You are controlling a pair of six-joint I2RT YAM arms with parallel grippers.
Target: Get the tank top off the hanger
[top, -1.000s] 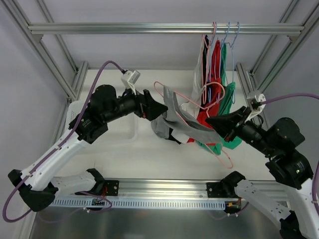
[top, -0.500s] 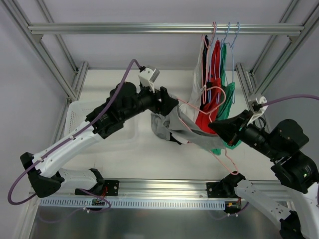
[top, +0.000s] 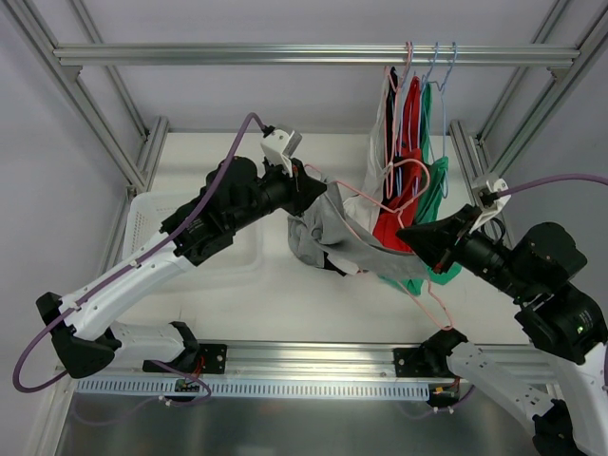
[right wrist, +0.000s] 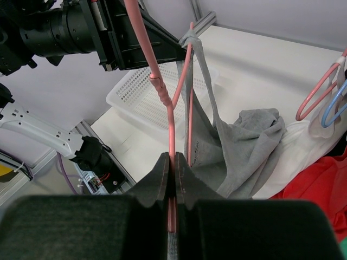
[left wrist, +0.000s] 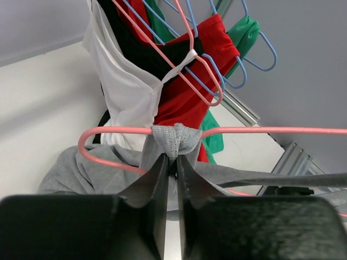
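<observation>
The left pincer [left wrist: 168, 162] is clenched on a bunched grey strap of the tank top [top: 334, 228]. The strap wraps over the pink wire just beyond its tips, and the rest of the garment sags in a heap below and to the pincer's left. The right pincer [right wrist: 172, 160] is clamped on the hanger [right wrist: 160, 86]. Its wire runs straight out from between the closed fingers and away toward the left pincer, and a grey strap hangs from the wire just ahead and right of the tips. The grey body is slumped farther right of them. Both pincers are raised above the white table [top: 256, 285], and the garment and wire are stretched between them. A white mesh basket [top: 142, 223] sits on the table behind the left pincer. Beyond both, a red top [top: 388, 228], a green one [top: 440, 185] and a white top [left wrist: 127, 92] hang from an aluminium rail [top: 237, 54] inside a framed, grey-walled cell.
</observation>
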